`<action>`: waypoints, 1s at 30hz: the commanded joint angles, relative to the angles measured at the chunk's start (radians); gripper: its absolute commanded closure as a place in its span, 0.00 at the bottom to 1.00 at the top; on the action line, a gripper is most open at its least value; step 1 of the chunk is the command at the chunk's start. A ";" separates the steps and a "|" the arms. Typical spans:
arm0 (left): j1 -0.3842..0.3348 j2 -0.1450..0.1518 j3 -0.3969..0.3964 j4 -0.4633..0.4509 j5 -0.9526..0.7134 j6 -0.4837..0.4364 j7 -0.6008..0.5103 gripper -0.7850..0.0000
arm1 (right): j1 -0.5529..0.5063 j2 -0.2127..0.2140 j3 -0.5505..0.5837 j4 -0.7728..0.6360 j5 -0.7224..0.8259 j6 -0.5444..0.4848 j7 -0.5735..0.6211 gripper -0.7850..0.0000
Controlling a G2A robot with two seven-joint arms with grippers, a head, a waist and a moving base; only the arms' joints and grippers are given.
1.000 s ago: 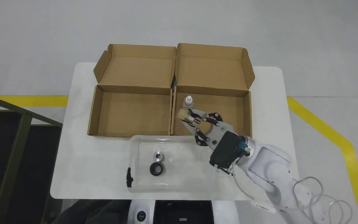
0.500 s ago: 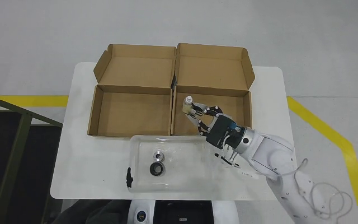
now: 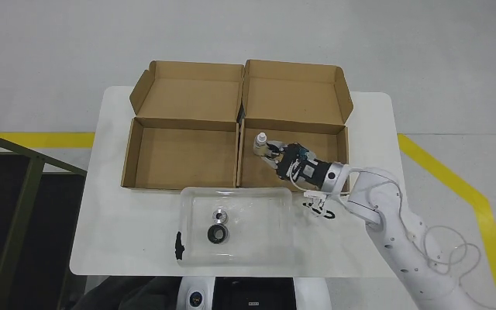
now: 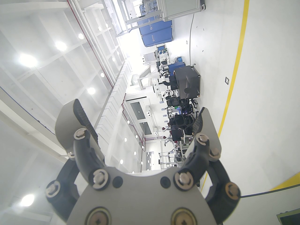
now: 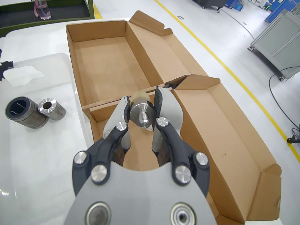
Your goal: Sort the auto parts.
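My right gripper (image 5: pixel 141 100) is shut on a metal mount with a threaded stud and a yellowish rubber end (image 5: pixel 140 108). It holds this above the right cardboard box (image 3: pixel 329 159), near that box's left wall, where my right gripper (image 3: pixel 271 153) shows from above. A small white part (image 3: pixel 262 140) stands in the same box just beyond the fingers. The left cardboard box (image 3: pixel 182 159) holds nothing. A dark bearing sleeve (image 5: pixel 20 114) and a silver bushing (image 5: pixel 50 108) lie in the clear tray (image 3: pixel 271 240). My left gripper (image 4: pixel 140 118) is open, pointing out into the room.
Both boxes have their lids (image 3: pixel 291 93) folded back at the far side. A small black piece (image 3: pixel 179 246) sits at the tray's left edge. Bare white table (image 3: pixel 108 201) lies left of the boxes and tray.
The right arm has moved the mount a little way above the right box and lowered it near the white part, with the wrist turning flatter.
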 commanded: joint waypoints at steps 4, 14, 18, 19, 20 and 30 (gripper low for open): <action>0.000 0.000 0.000 0.000 0.000 0.000 0.000 0.00 | 0.032 -0.001 -0.007 0.056 0.007 -0.028 0.058 1.00; 0.000 0.000 0.000 0.000 0.000 0.000 0.000 0.00 | 0.120 -0.007 -0.019 0.175 0.026 -0.063 0.157 1.00; 0.000 0.000 0.000 0.000 0.000 0.000 0.000 0.00 | 0.154 -0.011 -0.040 0.221 0.044 -0.089 0.200 1.00; 0.000 0.000 0.000 0.000 0.000 0.000 0.000 0.00 | 0.165 -0.013 -0.049 0.238 0.048 -0.096 0.210 1.00; 0.000 0.000 0.000 0.000 0.000 0.000 0.000 0.00 | 0.176 -0.016 -0.058 0.254 0.054 -0.100 0.216 1.00; 0.000 0.000 0.000 0.000 0.000 0.000 0.000 0.00 | 0.275 -0.045 -0.151 0.393 0.054 -0.081 0.220 1.00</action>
